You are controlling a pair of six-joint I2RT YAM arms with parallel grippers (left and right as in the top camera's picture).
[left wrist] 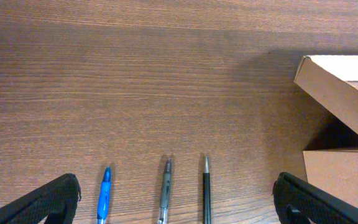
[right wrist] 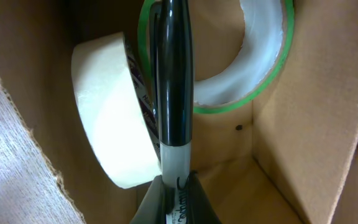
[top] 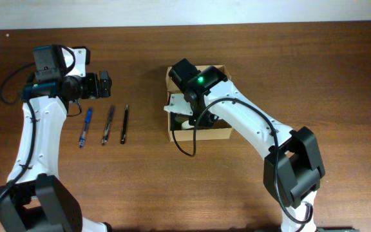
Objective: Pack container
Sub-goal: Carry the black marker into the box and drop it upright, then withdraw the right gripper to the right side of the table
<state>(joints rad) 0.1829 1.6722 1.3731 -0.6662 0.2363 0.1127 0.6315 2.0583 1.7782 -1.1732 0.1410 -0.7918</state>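
The container (top: 225, 133) is an open tan cardboard box at the table's middle; its corner also shows in the left wrist view (left wrist: 340, 81). My right gripper (right wrist: 176, 199) is shut on a black-capped marker (right wrist: 171, 81) and holds it inside the box (right wrist: 303, 124), over a cream masking tape roll (right wrist: 107, 118) and a clear tape roll with a green edge (right wrist: 253, 68). My left gripper (left wrist: 179, 199) is open and empty above three pens: a blue pen (left wrist: 104, 196), a grey pen (left wrist: 165, 193) and a black pen (left wrist: 206, 193).
The three pens lie side by side on the wood table left of the box, in the overhead view the blue pen (top: 84, 127), grey pen (top: 108, 124) and black pen (top: 125, 124). The right arm (top: 256, 125) reaches across the box.
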